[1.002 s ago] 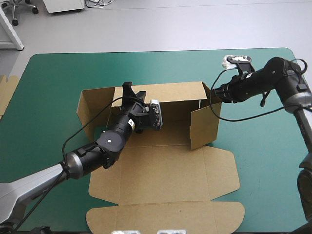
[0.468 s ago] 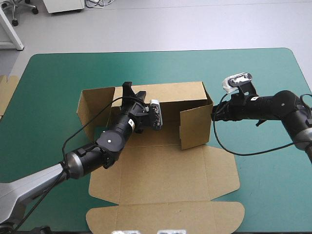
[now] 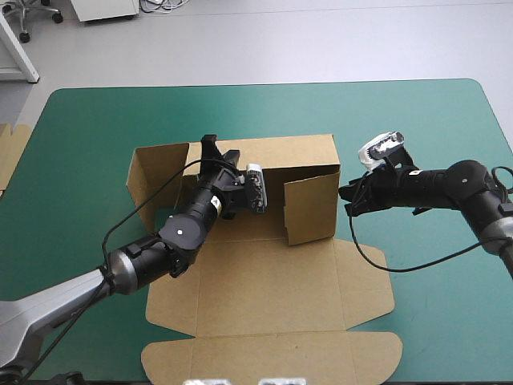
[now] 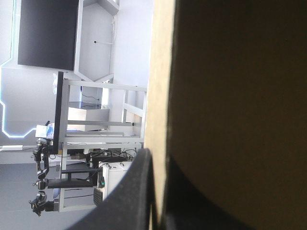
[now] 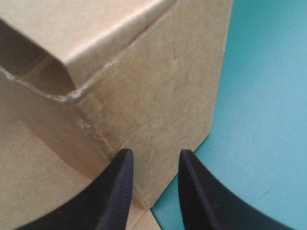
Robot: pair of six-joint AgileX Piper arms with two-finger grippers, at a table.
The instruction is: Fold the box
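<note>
while left end effector (image 3: 220,148) pinches box (image 3: 264,281), right one (image 5: 154,155) spread

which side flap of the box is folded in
The flap next to the right gripper: it stands turned inward, in front of the raised back wall. The flap at the other end splays outward.

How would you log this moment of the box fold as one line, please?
box: part-folded, lid flat | left claw: shut on back wall | right claw: open, at right side wall
</note>
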